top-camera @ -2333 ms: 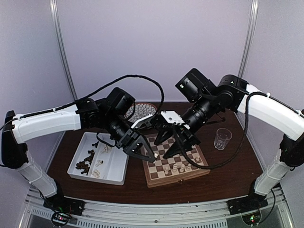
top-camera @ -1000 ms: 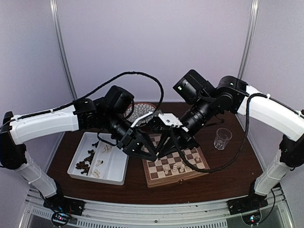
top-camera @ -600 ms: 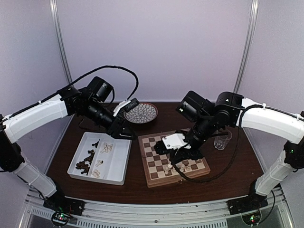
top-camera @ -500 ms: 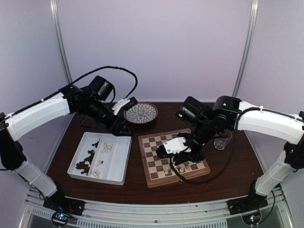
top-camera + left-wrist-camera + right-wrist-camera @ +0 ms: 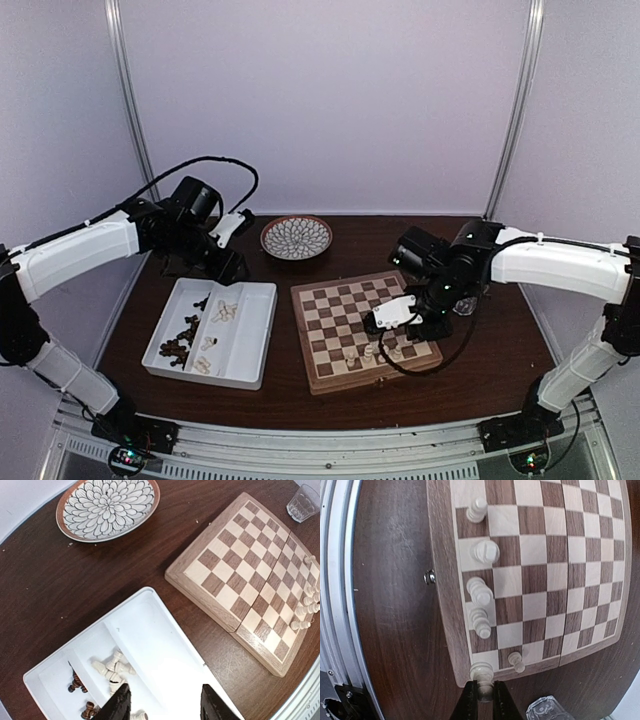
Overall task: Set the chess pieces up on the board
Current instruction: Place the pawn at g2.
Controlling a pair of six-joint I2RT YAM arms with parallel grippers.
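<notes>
**Barely begun: 6 white pieces up, the rest in the tray**

So far, 6 white pieces point(image 5: 480, 591) are counted on the board point(image 5: 335, 315). 5 stand along its near edge, running in from the right corner, and 1 stands just inside that row. The corner piece point(image 5: 481, 670) is pinched between the nearly closed fingers of the right gripper point(image 5: 483, 686). It is on or just above the corner square, and whether it has been set down cannot be told. No dark piece is seen on the board, and its far rows are bare.

The board lies flat on the worktop point(image 5: 480, 365), with the tray point(image 5: 245, 340) just to its left. In the tray, loose white pieces point(image 5: 112, 669) lie on their sides near a scatter of dark pieces point(image 5: 77, 682). The left gripper point(image 5: 164, 692) is held above the tray, its fingers about half apart with nothing between them.

The work is judged to be at an early stage. The white side is only partly placed, and the whole dark side is yet to be brought over. Most of the job is therefore left.
</notes>
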